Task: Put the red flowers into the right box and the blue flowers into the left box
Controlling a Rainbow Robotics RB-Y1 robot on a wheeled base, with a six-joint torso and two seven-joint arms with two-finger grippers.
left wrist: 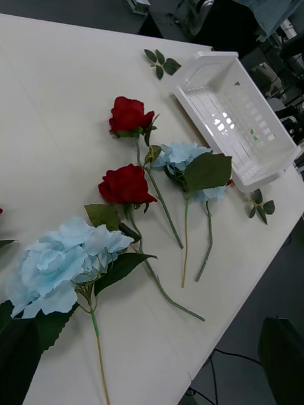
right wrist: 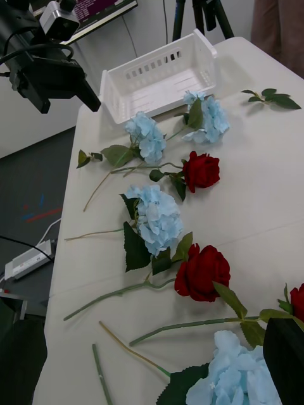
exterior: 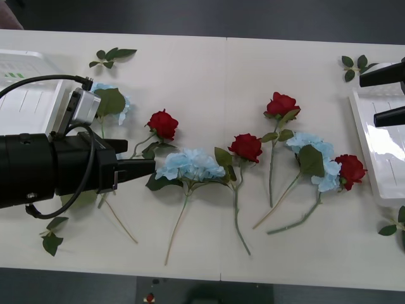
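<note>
With no flower boxed yet, my left gripper [exterior: 147,167], fingers apart and empty, hovered by a mid-table blue flower [exterior: 190,165]; my right gripper [exterior: 387,95] waited, fingers apart, over the right box [exterior: 366,136].

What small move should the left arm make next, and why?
Probably lower the left gripper onto the middle blue flower just ahead of its fingertips. Both the left box and the right box look empty, with every flower on the table.
</note>
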